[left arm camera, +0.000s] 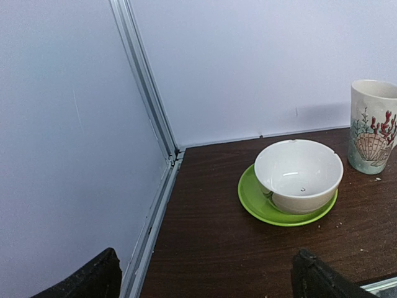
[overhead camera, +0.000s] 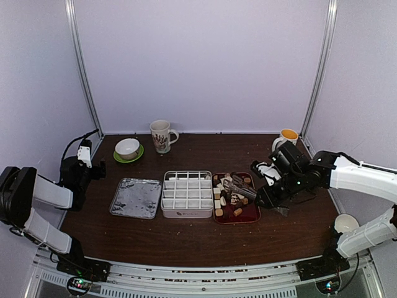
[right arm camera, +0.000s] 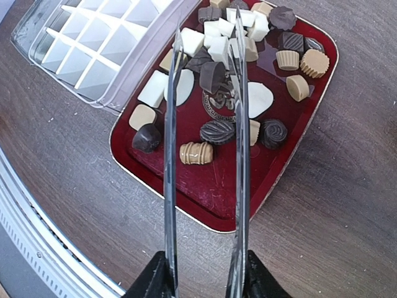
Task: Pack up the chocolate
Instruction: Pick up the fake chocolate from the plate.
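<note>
Big stuff first: there's a dark wood-grain table (overhead camera: 186,245), and on it a glossy dark-red tray (right arm camera: 205,208) with rounded corners, which I'll use as the anchor. A white plastic grid box (overhead camera: 187,192) sits right against the tray on the left-arm side, with no pieces in its cells that I can see. The right gripper (right arm camera: 205,280) is on the tray's other side, clamped on the handle end of thin shiny metal tongs (right arm camera: 239,155). Their long axis reaches across the tray toward the box. The blades are apart and a dark piece (right arm camera: 212,76) sits between them near the tips, but I can't tell if they actually touch it. All the chocolate (right arm camera: 196,153) is in the tray: smooth white squares, ridged tan cups and swirly dark rounds, thickest toward the box side. The left gripper (left arm camera: 208,280) is way out past the box, fingers spread wide on nothing, so the right arm is clearly nearer. My guess is the next bit is squeezing that piece and swinging it to the box.
</note>
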Robot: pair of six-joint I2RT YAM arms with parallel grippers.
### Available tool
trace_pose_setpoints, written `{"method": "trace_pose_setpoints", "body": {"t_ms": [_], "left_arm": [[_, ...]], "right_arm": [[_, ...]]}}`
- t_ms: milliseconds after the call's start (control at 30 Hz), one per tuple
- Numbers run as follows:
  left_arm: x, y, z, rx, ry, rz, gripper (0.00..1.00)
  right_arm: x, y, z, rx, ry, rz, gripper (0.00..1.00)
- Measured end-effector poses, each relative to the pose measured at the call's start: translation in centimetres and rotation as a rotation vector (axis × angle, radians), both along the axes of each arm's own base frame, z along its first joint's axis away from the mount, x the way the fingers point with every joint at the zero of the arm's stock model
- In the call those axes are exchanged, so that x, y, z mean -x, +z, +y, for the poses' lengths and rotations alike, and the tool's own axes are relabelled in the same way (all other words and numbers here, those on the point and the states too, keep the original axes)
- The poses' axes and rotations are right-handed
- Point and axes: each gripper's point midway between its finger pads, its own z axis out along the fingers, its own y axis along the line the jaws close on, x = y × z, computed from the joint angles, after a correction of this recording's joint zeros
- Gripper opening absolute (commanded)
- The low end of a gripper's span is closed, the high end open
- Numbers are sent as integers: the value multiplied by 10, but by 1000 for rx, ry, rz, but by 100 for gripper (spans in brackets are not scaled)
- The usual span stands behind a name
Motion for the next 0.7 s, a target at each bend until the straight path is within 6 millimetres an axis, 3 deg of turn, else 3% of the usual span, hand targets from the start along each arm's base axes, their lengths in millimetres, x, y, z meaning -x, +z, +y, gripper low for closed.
{"method": "trace_pose_setpoints", "body": {"t_ms": [433,700], "left_arm": [[0,0,0,0,0,0,98],[0,0,0,0,0,0,98]], "right_arm": [[0,-25,-1,56,-7,60,38],[3,-39,-3,83,-9,90,27]]}}
